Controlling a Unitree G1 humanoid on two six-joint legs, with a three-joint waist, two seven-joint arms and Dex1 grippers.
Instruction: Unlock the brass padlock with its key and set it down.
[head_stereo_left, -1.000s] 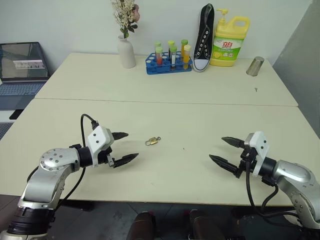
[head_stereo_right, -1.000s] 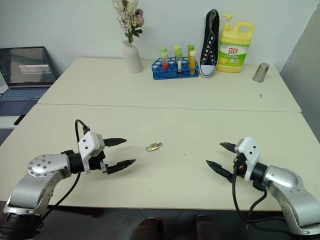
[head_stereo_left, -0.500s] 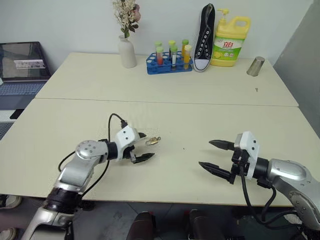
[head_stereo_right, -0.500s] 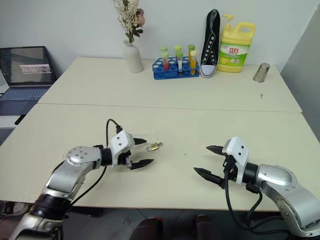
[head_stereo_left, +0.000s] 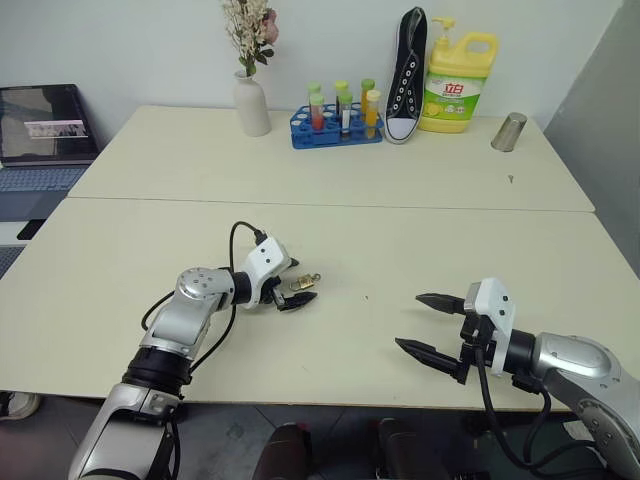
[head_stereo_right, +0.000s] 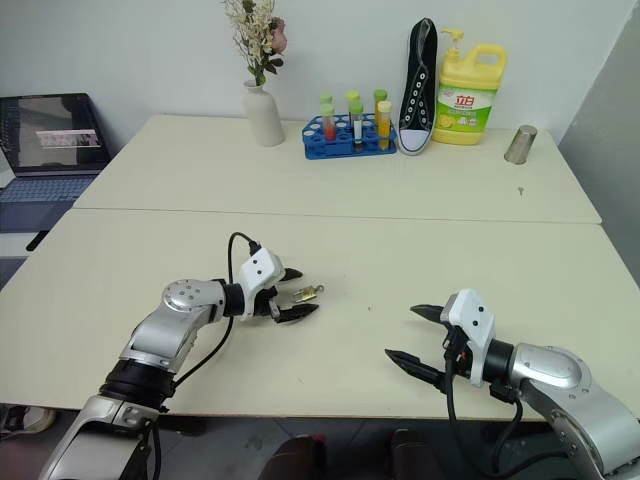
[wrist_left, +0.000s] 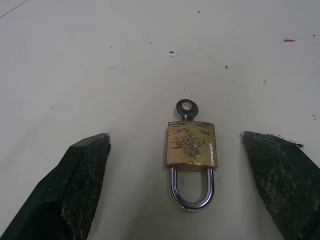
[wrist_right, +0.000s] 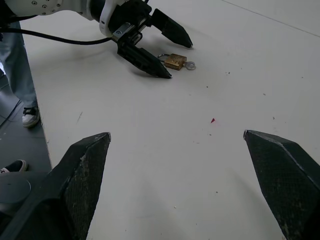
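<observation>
The brass padlock (wrist_left: 192, 145) lies flat on the cream table (head_stereo_left: 420, 240), near its middle. Its silvery shackle looks closed and points toward my left wrist. The key (wrist_left: 186, 107) sticks out of the far end of the body. My left gripper (head_stereo_left: 305, 282) is open and low over the table, with one black finger (wrist_left: 75, 185) on each side of the padlock, not touching it. My right gripper (head_stereo_left: 409, 320) is open and empty near the front edge, well right of the padlock (wrist_right: 175, 61).
Along the back of the far table stand a white vase (head_stereo_left: 252, 103) with flowers, a blue test-tube rack (head_stereo_left: 337, 125), a black sneaker (head_stereo_left: 409, 72), a yellow detergent bottle (head_stereo_left: 459, 82) and a metal cup (head_stereo_left: 510, 132). A laptop (head_stereo_left: 45, 130) sits off to the left.
My left gripper has moved right and forward from open table to straddle the padlock. My right gripper has drifted left and back toward the front edge. The padlock has not moved.
</observation>
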